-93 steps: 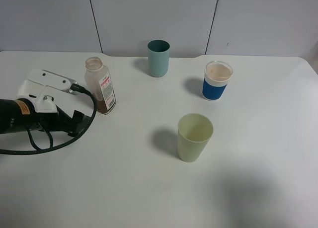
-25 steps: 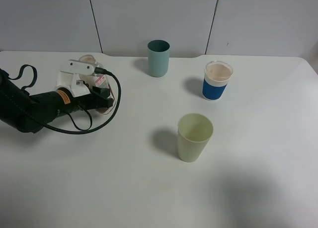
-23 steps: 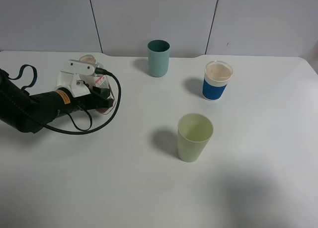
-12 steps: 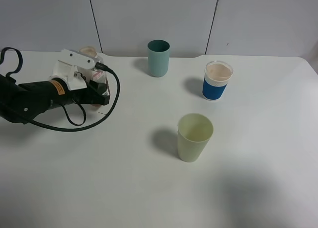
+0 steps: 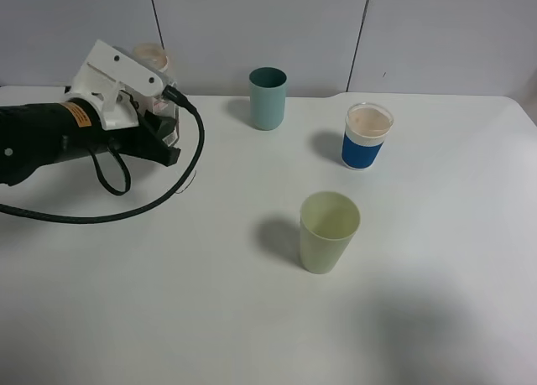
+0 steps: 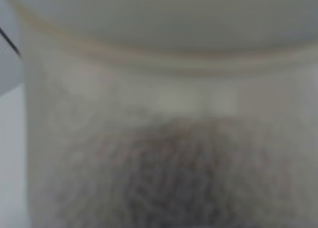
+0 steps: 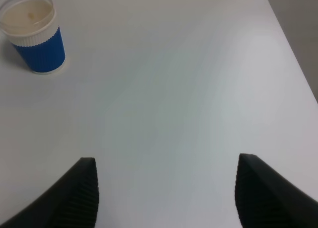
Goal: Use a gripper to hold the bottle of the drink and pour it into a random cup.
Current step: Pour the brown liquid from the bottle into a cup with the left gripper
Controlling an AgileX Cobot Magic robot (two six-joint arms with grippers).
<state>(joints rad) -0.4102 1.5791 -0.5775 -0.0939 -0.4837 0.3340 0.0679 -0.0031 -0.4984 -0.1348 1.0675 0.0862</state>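
My left gripper [image 5: 156,110], a white claw on a black arm, is shut on the bottle of the drink [image 5: 152,58] and holds it lifted off the table at the back left. Only the bottle's open mouth and a bit of label show past the claw. The left wrist view is filled by the blurred bottle [image 6: 159,138] with brownish content. The pale yellow-green cup [image 5: 329,231] stands upright in the middle of the table, well to the right of the bottle and nearer the front. My right gripper [image 7: 167,161] is open and empty over bare table.
A dark teal cup [image 5: 268,98] stands at the back centre. A blue-banded white cup [image 5: 367,136] stands at the back right, also in the right wrist view [image 7: 34,33]. A black cable loops below the left arm over the white table [image 5: 210,318].
The left gripper reached the bottle, closed around it, then lifted it off the table, up and towards the back. The cups have not moved.
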